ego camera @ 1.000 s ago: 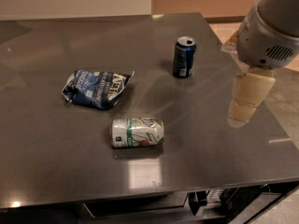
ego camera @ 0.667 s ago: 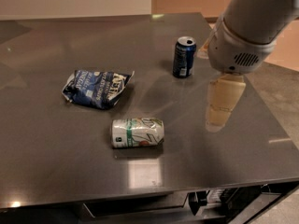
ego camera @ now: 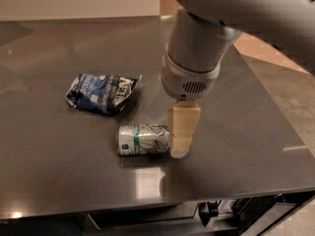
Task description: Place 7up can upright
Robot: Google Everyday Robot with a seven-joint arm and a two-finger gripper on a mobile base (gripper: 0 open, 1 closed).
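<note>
The 7up can point(ego camera: 142, 139), silver-white with green lettering, lies on its side on the dark grey table point(ego camera: 54, 156), its length running left to right. My gripper point(ego camera: 180, 150) hangs from the arm above and reaches down toward the can's right end, still well above it. The pale fingers point(ego camera: 183, 127) stand in front of that end of the can and hide it.
A crumpled blue and white snack bag point(ego camera: 103, 92) lies left of and behind the can. The arm's wide grey wrist point(ego camera: 192, 68) covers the table's middle back. The table's front edge point(ego camera: 147, 208) runs just below the can. The floor shows at the right.
The arm has swung left and toward the front, from the table's right side toward the can's right end. The dark blue can behind is now hidden by the arm. The can has not moved.
</note>
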